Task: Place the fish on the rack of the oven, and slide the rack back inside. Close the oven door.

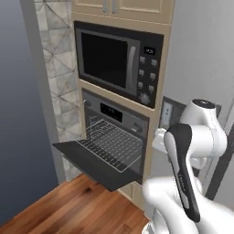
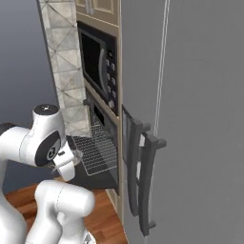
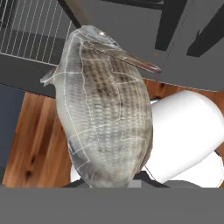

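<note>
The pale grey-silver fish (image 3: 105,118) looms large in the hand view, held upright in my gripper (image 3: 113,183), which is shut on its lower end; the fingertips are mostly hidden behind it. The black wall oven (image 1: 114,113) stands with its door (image 1: 91,168) dropped open flat. The silver wire rack (image 1: 112,144) is pulled out over the door. In the hand view the rack (image 3: 30,26) lies at the upper left, beyond the fish. My hand (image 2: 66,159) hangs just right of the door's edge, level with the rack (image 2: 95,152).
A black microwave (image 1: 116,61) sits above the oven. A grey fridge (image 2: 200,119) with dark curved handles (image 2: 143,176) rises close on the right. Wooden floor (image 1: 77,205) lies below the open door. A tiled wall (image 1: 57,68) is on the left.
</note>
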